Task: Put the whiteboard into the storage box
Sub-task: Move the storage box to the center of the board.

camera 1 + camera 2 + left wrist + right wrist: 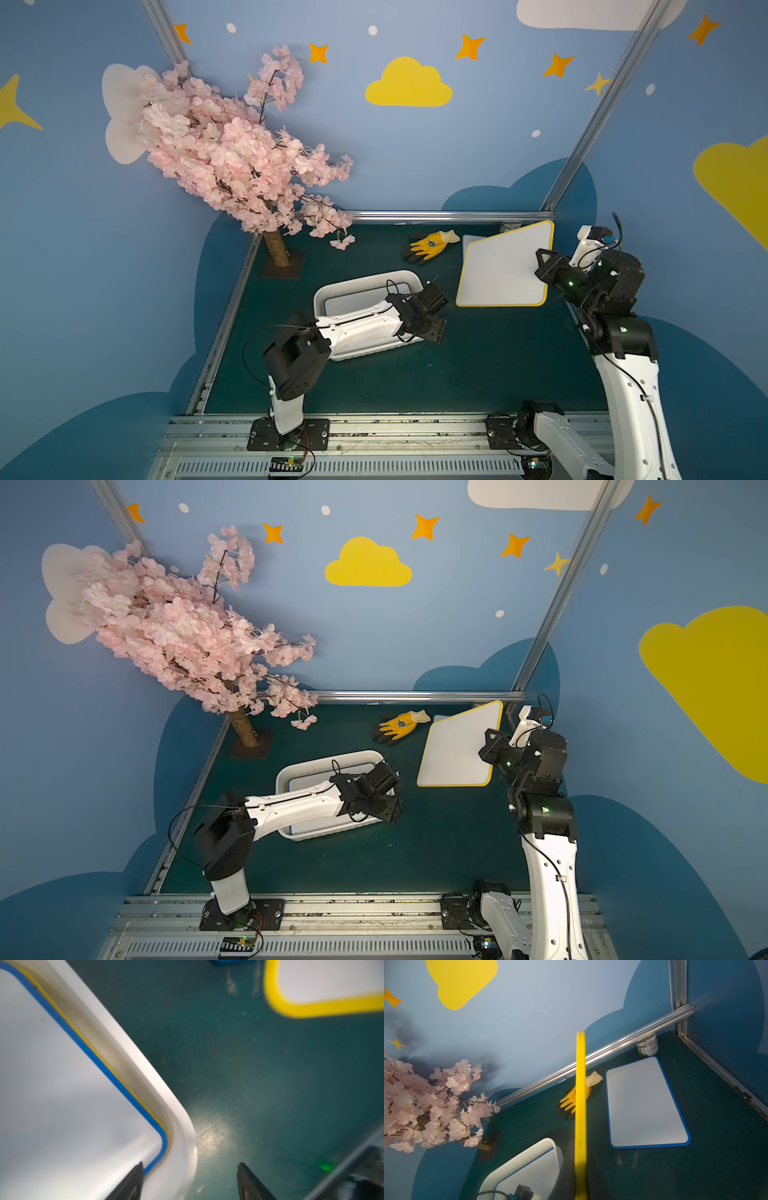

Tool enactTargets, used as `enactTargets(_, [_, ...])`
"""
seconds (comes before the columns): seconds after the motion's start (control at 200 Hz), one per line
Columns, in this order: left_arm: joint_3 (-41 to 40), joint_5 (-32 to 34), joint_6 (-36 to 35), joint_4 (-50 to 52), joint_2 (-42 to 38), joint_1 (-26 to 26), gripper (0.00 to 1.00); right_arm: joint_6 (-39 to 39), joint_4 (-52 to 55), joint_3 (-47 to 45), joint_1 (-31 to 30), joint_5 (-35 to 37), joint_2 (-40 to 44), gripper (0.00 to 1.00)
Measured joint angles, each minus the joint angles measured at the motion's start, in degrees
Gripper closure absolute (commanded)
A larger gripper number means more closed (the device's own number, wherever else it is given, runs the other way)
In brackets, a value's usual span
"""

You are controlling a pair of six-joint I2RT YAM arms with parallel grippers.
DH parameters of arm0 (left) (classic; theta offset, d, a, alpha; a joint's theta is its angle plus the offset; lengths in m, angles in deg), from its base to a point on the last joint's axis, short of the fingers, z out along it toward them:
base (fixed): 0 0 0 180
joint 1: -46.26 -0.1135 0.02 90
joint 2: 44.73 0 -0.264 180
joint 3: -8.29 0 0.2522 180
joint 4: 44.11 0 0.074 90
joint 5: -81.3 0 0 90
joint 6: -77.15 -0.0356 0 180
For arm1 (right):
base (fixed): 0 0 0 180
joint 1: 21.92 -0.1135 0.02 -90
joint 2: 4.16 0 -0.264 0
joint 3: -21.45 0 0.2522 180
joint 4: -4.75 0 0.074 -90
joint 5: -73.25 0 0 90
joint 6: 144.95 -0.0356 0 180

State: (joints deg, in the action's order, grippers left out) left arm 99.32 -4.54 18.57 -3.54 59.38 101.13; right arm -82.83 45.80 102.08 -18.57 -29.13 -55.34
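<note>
The storage box [361,279] [328,757] [145,1068] [529,1150] is a shallow white tray on the green mat. In it lies a blue-rimmed whiteboard [52,1084] [533,1174], with a yellow edge showing beneath it. My left gripper [442,316] [397,791] [190,1165] hangs open over the box's corner, holding nothing. A yellow-rimmed whiteboard [503,270] [457,750] [332,978] [580,1105] is held tilted above the mat, my right gripper [540,266] [486,746] [580,1188] shut on its right edge. Below it lies another blue-rimmed whiteboard [643,1103] [467,241].
A yellow work glove [430,245] [399,726] [571,1099] lies near the back rail. A pink blossom tree [232,158] [178,633] stands at the back left on a dark base [282,266]. A small can [647,1044] sits in the back right corner.
</note>
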Motion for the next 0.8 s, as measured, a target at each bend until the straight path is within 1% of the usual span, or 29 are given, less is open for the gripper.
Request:
enactTargets(0.09, [-1.2,-1.9,-1.1,-2.2,-2.7,-1.0,0.08,-0.4,0.1,0.7,0.2,-0.9,-0.4,1.00])
enactTargets(0.225, [-1.7,-5.3,-2.1,-3.8,-5.6,-3.5,0.03,-0.8,-0.1,1.9,0.7,-2.5,-1.1,1.00])
enactTargets(0.33, [-1.6,-7.5,-3.8,-2.9,-8.7,-6.6,0.01,-1.5,-0.2,2.6,1.0,-4.3,-2.1,1.00])
enactTargets(0.436, [-0.5,-8.9,-5.9,0.4,-12.3,-10.8,0.00,-3.0,-0.7,2.6,1.0,-6.8,-3.3,1.00])
enactTargets(0.571, [5.0,-8.4,-9.2,7.6,-15.4,-15.7,0.00,-6.4,-2.7,2.3,1.0,-11.0,-5.2,1.00])
enactTargets(0.706, [10.6,-6.8,-13.2,13.2,-17.3,-17.7,0.00,-10.8,-7.4,-0.3,0.0,-14.7,-5.9,1.00])
enactTargets(0.801, [11.6,-5.8,-15.8,14.9,-18.4,-18.6,0.00,-13.4,-9.9,-2.8,-1.9,-16.1,-6.3,1.00])
